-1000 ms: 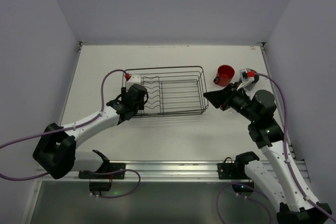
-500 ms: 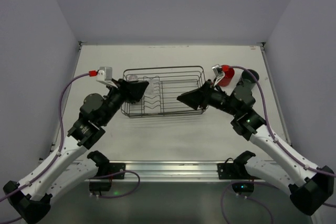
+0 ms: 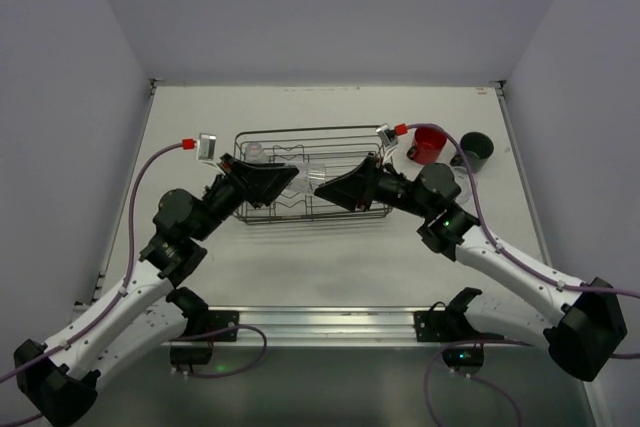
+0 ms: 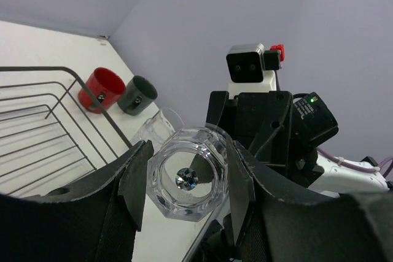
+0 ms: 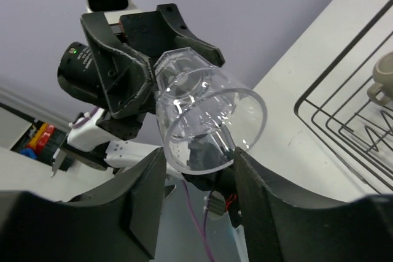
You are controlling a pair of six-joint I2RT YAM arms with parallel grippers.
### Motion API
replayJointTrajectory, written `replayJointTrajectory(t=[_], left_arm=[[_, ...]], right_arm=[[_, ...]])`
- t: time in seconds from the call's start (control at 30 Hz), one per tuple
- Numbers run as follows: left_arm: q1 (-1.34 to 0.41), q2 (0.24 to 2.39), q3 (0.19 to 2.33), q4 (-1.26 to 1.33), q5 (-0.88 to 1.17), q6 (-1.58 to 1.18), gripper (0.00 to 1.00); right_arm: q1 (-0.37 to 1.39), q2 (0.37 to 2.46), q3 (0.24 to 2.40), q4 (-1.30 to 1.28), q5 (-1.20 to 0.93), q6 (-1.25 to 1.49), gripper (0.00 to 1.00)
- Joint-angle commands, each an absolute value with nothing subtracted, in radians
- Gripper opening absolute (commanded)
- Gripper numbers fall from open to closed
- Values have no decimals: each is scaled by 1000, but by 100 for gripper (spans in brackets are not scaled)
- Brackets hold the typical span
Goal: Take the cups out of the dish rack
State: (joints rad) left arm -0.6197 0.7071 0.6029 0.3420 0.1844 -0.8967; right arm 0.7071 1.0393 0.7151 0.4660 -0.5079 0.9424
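Glass (image 4: 187, 182) over dish rack (image 3: 320, 130), red mug (image 3: 430, 144) beyond

White-and-black arms (image 3: 112, 299), purple cables (image 3: 148, 155).

Glass (image 3: 315, 175) over rack (image 3: 300, 129), mugs (image 3: 430, 144) on table (image 3: 330, 257) right of it

White table (image 3: 300, 257), lilac walls (image 3: 320, 7)
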Motion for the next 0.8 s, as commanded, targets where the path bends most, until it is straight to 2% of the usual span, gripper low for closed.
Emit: replayJointTrajectory(t=[0.0, 0.13, 0.2, 0.23, 0.27, 0.3, 0.33, 0.43, 0.53, 0.6, 0.77], left_arm=[[-623, 715, 594, 476, 268, -962, 7], [-621, 724, 566, 486, 261, -965, 9], [-623, 732, 557, 492, 265, -968, 12], [-621, 738, 558, 492, 270, -966, 21], [-623, 741, 560, 488, 276, -963, 32], [-621, 745, 581, 468, 285, -939, 44], [-623, 752, 604, 374, 282, -915, 67], [-621, 768, 751, 60, 187, -741, 94], [-623, 788, 866, -218, 30, -585, 99], [-621, 795, 888, -296, -73, -513, 100], [-621, 808, 861, -434, -250, -463, 100]], right_arm=[[716, 1077, 758, 586, -528, 977, 47], [718, 1101, 770, 646, -535, 1002, 40], [719, 1106, 775, 646, -523, 999, 25], [721, 1106, 775, 643, -519, 1000, 16], [721, 1101, 770, 635, -514, 997, 0], [719, 1092, 766, 593, -503, 974, 0], [719, 1079, 768, 540, -497, 947, 0], [719, 994, 769, 214, -436, 786, 0], [721, 913, 752, -149, -353, 632, 0], [721, 864, 709, -332, -322, 571, 0], [727, 844, 699, -616, -217, 497, 0]])
